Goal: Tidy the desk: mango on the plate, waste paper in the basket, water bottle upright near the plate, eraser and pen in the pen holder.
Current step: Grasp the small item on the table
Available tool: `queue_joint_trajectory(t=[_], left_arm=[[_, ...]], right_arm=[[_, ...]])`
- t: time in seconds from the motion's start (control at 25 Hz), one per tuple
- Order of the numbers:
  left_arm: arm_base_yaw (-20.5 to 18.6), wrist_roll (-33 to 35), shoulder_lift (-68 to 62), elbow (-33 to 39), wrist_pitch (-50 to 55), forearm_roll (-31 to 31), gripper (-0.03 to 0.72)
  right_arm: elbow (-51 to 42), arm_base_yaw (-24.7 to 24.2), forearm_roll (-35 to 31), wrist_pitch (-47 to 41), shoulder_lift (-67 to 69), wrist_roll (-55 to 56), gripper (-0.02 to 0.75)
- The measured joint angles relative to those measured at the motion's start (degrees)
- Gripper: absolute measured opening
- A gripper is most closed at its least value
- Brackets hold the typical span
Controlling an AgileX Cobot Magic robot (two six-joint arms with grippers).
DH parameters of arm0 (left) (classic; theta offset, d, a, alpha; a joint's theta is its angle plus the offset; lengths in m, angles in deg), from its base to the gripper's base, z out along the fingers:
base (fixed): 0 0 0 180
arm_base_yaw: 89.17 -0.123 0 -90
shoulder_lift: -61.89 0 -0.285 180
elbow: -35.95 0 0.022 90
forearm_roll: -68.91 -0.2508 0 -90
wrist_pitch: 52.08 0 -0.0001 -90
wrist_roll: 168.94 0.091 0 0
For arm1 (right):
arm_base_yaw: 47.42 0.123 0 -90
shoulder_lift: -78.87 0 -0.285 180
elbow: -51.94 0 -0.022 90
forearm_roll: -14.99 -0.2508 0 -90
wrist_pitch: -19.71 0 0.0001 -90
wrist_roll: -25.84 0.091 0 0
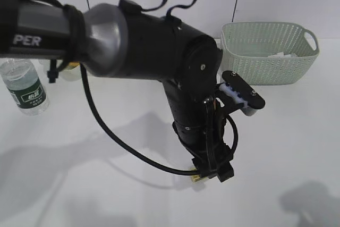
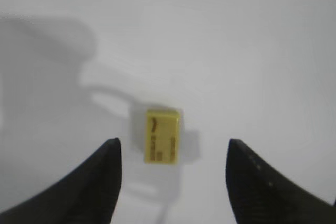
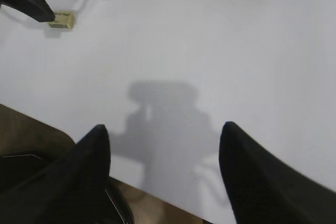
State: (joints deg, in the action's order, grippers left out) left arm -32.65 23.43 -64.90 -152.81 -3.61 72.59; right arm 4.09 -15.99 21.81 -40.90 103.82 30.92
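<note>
The eraser [image 2: 163,136] is a small yellow block lying flat on the white desk [image 1: 292,142]. My left gripper [image 2: 173,146] is open just above it, with one finger on each side and neither touching. In the exterior view the left gripper [image 1: 211,169] points down over the eraser [image 1: 197,177], which is mostly hidden. My right gripper [image 3: 163,129] is open and empty over bare desk near the front edge; its view shows the eraser [image 3: 61,20] far off. The water bottle [image 1: 24,86] stands upright at the left. The green basket [image 1: 268,51] holds white paper [image 1: 281,56]. The mango and plate are partly hidden, the pen and pen holder fully.
The left arm's big black body [image 1: 159,41] crosses the middle of the exterior view and hides the back of the desk. The desk's front edge [image 3: 157,192] shows just below the right gripper. A shadow lies on the desk at the lower right [image 1: 313,198].
</note>
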Motion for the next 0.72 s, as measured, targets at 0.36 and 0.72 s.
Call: queue_joint_trajectory(t=[0.36, 0.72], left_arm=[[0.05, -1.12, -4.03, -0.11, -0.80, -1.15, 0.456], [0.04, -2.75, -6.50, -0.29, -1.53, -4.28, 0.449]], right_arm=[[0.00, 0.00, 0.00, 0.00, 0.00, 0.00, 0.516], [0.00, 0.00, 0.02, 0.04, 0.00, 0.00, 0.510]])
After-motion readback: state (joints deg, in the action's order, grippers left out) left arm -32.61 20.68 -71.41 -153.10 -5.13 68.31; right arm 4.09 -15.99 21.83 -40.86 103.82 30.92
